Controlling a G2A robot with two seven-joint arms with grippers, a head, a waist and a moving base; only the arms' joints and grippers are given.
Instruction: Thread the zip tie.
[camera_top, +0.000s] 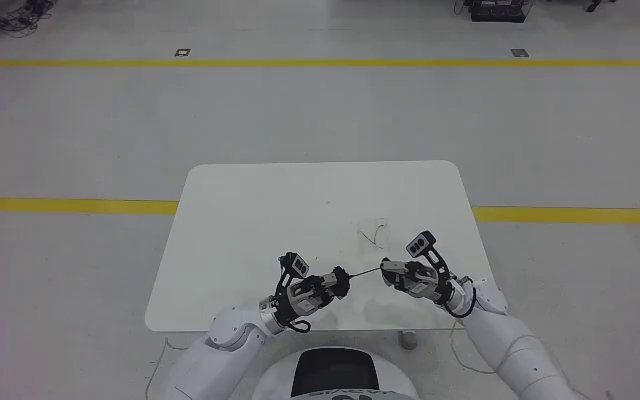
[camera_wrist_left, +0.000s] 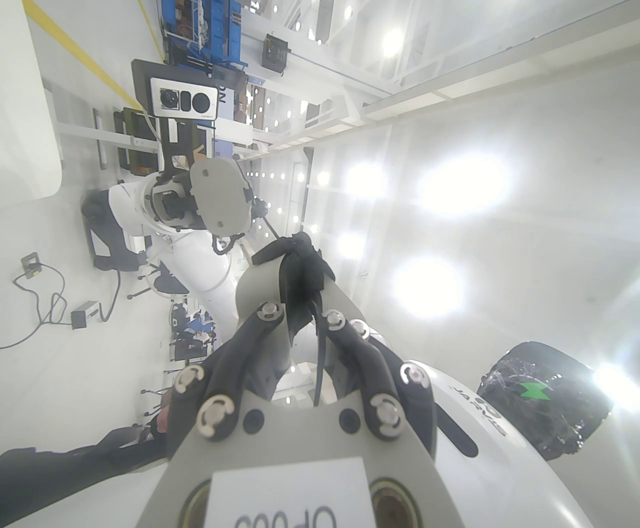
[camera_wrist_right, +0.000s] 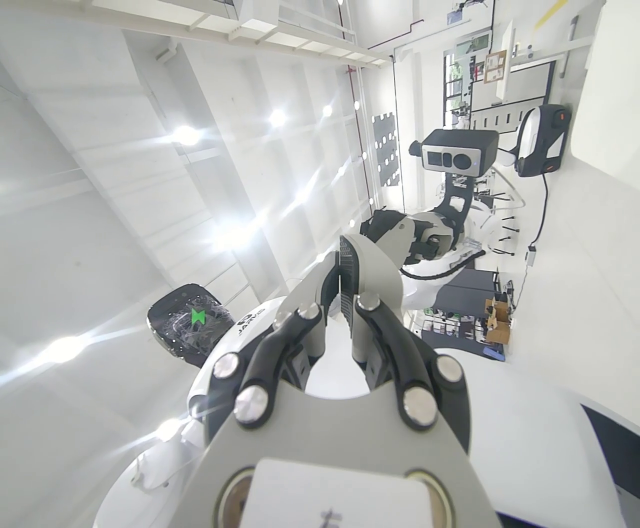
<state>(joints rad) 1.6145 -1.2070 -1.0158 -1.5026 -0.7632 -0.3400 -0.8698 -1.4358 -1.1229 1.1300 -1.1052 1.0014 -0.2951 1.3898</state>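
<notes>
Slippage is the chief hazard. At the left, the left pincer (camera_top: 338, 281) is pressed together on one end of the zip tie (camera_top: 362, 272), with dark strap trailing back between its fingers, and any twist in that hold would likely swing the span off line. Between the arms, the zip tie is held over the near part of the tabletop (camera_top: 250, 220). Its long axis runs from pincer to pincer, nearly crosswise to the robot, with the right end a little farther out. At the right, the right pincer (camera_top: 390, 269) has its pads pressed together and appears to pinch the thin end; whether that is tip or head is too small to tell. Too hard a pull could bow or free the strap, and slight misalignment would probably miss the slot. A few dark thin strands lie just beyond.
</notes>
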